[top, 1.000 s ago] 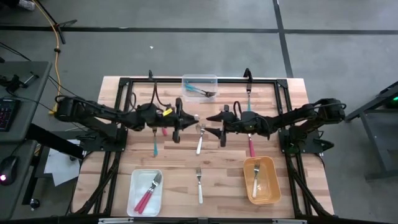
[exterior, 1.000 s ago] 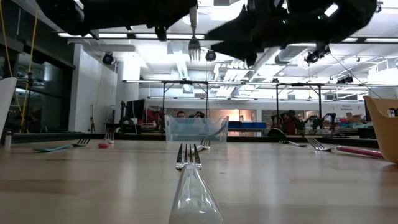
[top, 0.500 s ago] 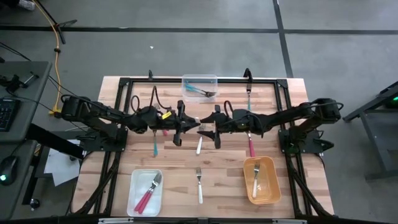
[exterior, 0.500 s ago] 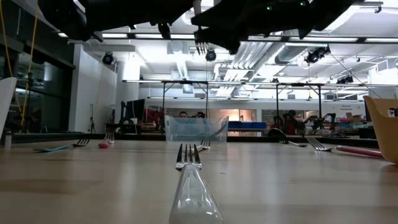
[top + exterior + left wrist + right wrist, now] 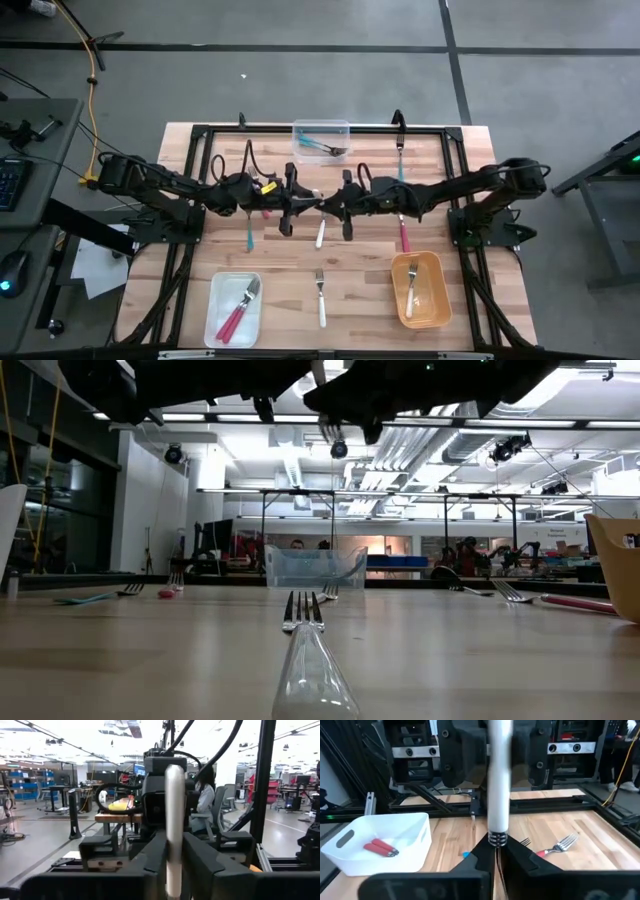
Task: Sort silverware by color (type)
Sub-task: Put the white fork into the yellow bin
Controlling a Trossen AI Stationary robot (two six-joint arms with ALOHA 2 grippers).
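White-handled fork [image 5: 320,231] hangs over the bench's [image 5: 360,290] middle, between both grippers: left gripper [image 5: 305,203] holds its handle, and right gripper [image 5: 328,205], which a second ago stood apart with jaws wide, has moved in and is closing on the fork lower down. Left arm has barely shifted. From left to right around them: white tray [image 5: 218,322] with pink forks [image 5: 238,312], a teal fork [image 5: 249,229] under the left arm, a second white fork [image 5: 321,297] near the front edge, a clear bin [image 5: 321,128] with teal forks at the back, a pink fork [image 5: 404,233] under the right arm, and an orange tray [image 5: 433,294] holding one white fork [image 5: 411,279]. No writing is readable.
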